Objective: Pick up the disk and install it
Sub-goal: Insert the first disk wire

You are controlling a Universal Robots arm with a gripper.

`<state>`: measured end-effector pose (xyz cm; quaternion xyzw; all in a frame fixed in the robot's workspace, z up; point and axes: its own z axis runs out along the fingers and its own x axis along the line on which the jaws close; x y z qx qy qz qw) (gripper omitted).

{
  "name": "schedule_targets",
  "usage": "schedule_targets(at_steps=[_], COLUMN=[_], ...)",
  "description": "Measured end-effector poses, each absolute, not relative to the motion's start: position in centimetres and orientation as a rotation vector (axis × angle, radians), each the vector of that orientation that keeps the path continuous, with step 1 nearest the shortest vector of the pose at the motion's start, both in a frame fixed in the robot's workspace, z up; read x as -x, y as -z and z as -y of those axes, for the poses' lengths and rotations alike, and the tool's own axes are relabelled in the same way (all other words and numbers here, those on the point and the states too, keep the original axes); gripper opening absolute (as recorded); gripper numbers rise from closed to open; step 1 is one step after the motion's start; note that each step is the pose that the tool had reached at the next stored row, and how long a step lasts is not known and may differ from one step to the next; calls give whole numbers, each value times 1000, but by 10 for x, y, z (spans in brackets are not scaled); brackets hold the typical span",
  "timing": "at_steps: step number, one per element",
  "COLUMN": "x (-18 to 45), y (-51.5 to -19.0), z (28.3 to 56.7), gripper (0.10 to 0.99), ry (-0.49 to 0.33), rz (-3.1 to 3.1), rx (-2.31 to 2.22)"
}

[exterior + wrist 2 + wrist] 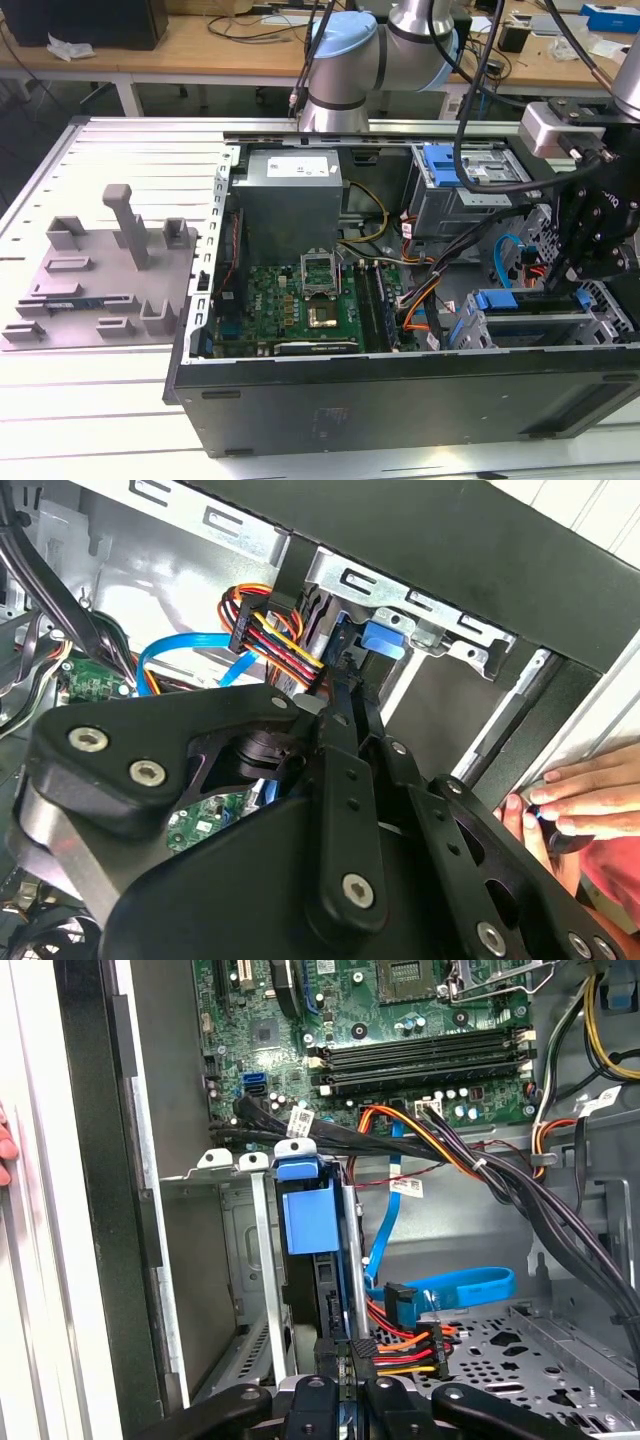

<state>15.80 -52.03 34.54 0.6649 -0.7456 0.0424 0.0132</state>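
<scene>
The disk (305,1210) stands edge-on in the metal drive bay (265,1290) of the open computer case (400,400), its blue bracket end toward the motherboard. In the exterior view the disk (505,305) sits in the bay at the case's near right corner. My black gripper (580,280) hangs right over that bay. In both wrist views the gripper (355,1385) reaches down along the disk's dark edge, fingers (345,710) drawn close together, tips by the blue tab (385,640). Whether they touch the disk I cannot tell.
A power connector with orange, red and yellow wires (405,1335) and a blue flat cable (450,1285) lie beside the bay. A person's hands are beyond the case rim. Motherboard (300,300), grey power supply (290,195), upper drive cage (455,170), grey fixture (100,270).
</scene>
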Motion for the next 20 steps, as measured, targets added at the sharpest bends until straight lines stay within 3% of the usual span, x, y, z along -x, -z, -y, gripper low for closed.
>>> schedule_targets(at_steps=[20], x=[-158], y=[-345], z=[519], gripper=[169], ry=[-133], rz=[2301], rx=[-2097])
